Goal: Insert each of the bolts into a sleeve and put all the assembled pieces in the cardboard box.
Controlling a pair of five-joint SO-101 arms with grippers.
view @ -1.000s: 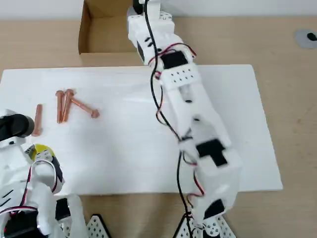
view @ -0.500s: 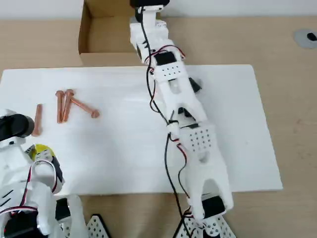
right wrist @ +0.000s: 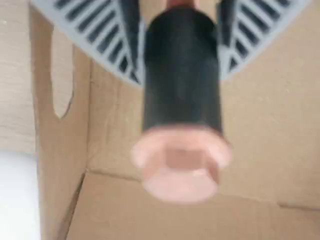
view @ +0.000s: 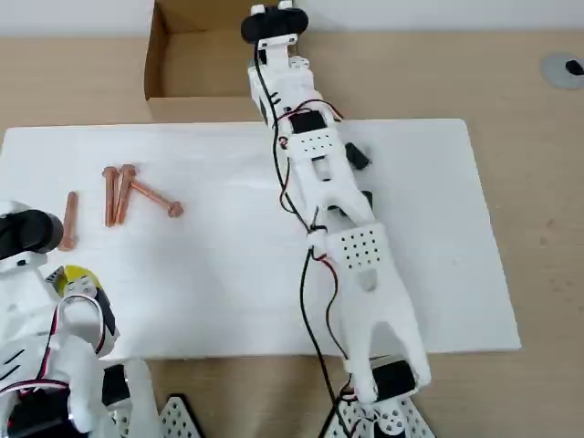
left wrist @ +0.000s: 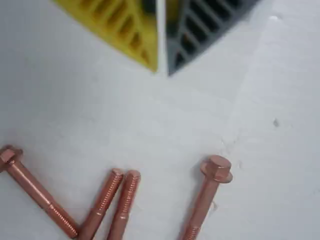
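My right gripper [right wrist: 180,72] is shut on an assembled piece: a black sleeve [right wrist: 181,85] with a copper bolt head [right wrist: 179,165] sticking out of its end. It hangs over the inside of the cardboard box [right wrist: 280,125]. From above, the right arm stretches across the board with its gripper [view: 274,23] over the cardboard box [view: 196,64]. Several loose copper bolts [view: 119,194] lie at the board's left end. My left gripper [left wrist: 162,70] is shut on nothing, just short of those bolts [left wrist: 210,197]; seen from above, the left gripper [view: 73,278] sits at the near left.
The white board [view: 228,274] covers the middle of the wooden table. A small black piece [view: 358,156] lies on the board close beside the right arm. A grey disc [view: 564,69] sits on the table at the far right.
The right arm has drawn back slightly, with its gripper still over the box. The left arm and the loose bolts have stayed put.
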